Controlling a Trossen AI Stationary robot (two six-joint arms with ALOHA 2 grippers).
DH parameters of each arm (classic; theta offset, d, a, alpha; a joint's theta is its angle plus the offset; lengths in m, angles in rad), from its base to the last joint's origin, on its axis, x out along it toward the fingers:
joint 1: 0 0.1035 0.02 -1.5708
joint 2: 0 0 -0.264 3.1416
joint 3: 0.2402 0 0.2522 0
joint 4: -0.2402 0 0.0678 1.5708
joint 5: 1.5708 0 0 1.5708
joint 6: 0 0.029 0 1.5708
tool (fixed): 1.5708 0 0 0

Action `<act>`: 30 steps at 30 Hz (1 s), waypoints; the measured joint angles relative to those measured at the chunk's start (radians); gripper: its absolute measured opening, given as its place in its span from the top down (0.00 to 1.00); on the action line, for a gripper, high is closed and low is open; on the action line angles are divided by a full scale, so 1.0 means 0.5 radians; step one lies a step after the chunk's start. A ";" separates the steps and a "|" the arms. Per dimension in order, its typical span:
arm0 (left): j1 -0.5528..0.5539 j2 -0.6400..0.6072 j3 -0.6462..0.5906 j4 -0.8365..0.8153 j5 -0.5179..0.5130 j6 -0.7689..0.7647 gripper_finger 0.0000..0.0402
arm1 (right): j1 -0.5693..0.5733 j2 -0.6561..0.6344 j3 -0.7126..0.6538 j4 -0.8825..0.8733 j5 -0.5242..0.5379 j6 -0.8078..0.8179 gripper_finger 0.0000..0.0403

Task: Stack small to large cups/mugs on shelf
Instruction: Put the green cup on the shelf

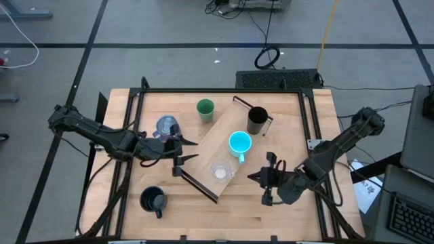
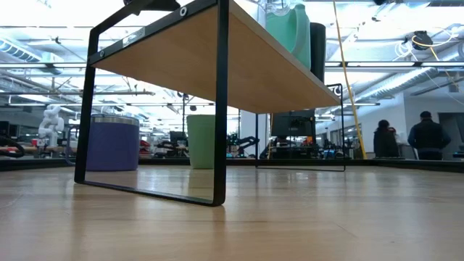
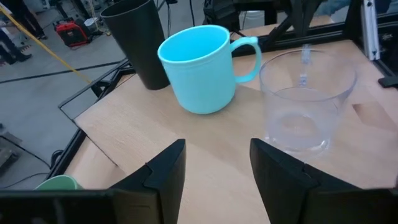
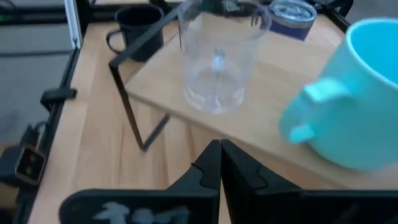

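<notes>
While the long light-wood shelf (image 1: pixel 215 146) sits diagonally on the wooden tabletop (image 1: pixel 298 217), the squat black handled mug (image 1: pixel 153 200) stands nearest, off its low end. On the shelf sit the tiny clear cup (image 1: pixel 220 171), cyan handled mug (image 1: pixel 239 144) and tall black mug (image 1: pixel 257 120). The left gripper (image 1: pixel 188 150), fingers spread and empty, and the right gripper (image 1: pixel 252 177), fingers pressed together, flank it. Beyond the shelf stand the purplish-grey shiny mug (image 1: pixel 167 126) and green cup (image 1: pixel 205 109).

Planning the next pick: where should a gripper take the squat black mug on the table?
Probably the black mug by its rim, from straight above: it stands upright, mouth up, alone near the table's front-left corner. Pinch the wall opposite the handle, which points toward the front edge.
</notes>
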 joint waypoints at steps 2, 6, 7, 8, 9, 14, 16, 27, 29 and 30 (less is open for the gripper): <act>0.023 -0.001 0.000 -0.005 -0.027 0.001 0.55 | 0.023 -0.015 0.000 -0.080 0.002 0.015 1.00; 0.080 -0.045 0.003 -0.046 -0.054 -0.009 0.55 | 0.047 -0.016 -0.003 -0.133 0.008 -0.001 1.00; 0.093 -0.064 0.003 -0.079 -0.053 -0.020 0.55 | 0.047 -0.017 -0.017 -0.123 0.010 -0.001 1.00; 0.104 -0.088 0.002 -0.131 -0.052 -0.040 0.55 | 0.046 -0.018 -0.039 -0.122 0.012 -0.001 1.00; 0.120 -0.109 0.002 -0.164 -0.051 -0.067 0.55 | 0.046 -0.018 -0.066 -0.126 0.014 0.001 1.00; 0.184 -0.228 0.002 -0.334 -0.050 -0.196 0.55 | 0.053 -0.025 -0.204 -0.125 0.052 0.092 1.00; 0.204 -0.280 0.003 -0.434 -0.049 -0.244 0.55 | 0.073 -0.045 -0.259 -0.126 0.050 0.151 1.00; 0.194 -0.432 0.002 -1.113 0.077 -0.709 0.55 | 0.208 -0.193 -0.457 0.014 0.053 0.257 1.00; 0.144 -0.434 0.002 -1.202 0.124 -0.794 0.55 | 0.208 -0.202 -0.488 0.049 0.053 0.266 1.00; 0.116 -0.433 0.002 -1.252 0.134 -0.832 0.55 | 0.208 -0.204 -0.502 0.069 0.054 0.269 1.00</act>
